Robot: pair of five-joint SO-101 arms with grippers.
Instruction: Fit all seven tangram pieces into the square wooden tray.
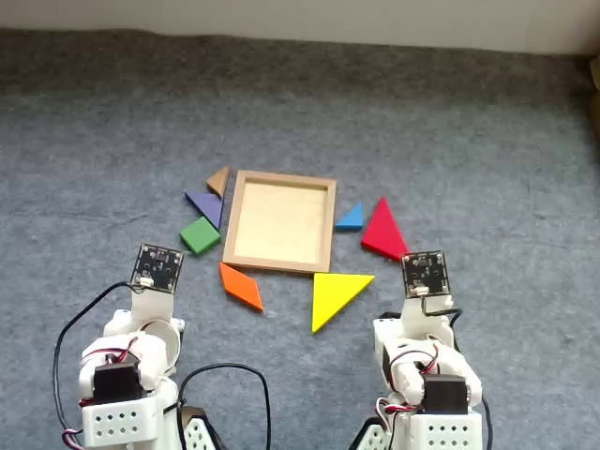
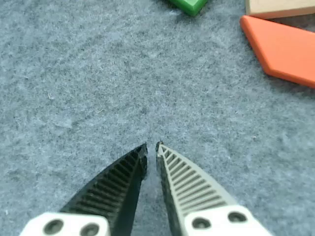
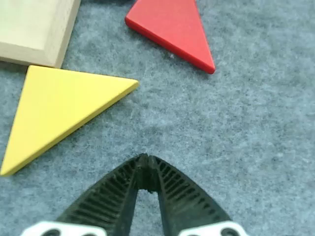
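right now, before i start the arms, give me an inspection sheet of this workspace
surface: grey carpet, flat.
job's things: wooden tray holds no pieces. All seven lie around it on the carpet: tan triangle, purple piece, green square, orange parallelogram, yellow triangle, blue triangle, red triangle.
clutter: nothing seen.
grippers: left gripper slightly open and right gripper shut, both holding nothing, over bare carpet.
cables: black cable loops by the arm bases, apart from the pieces.
surroundings: pale wall along the carpet's far edge.
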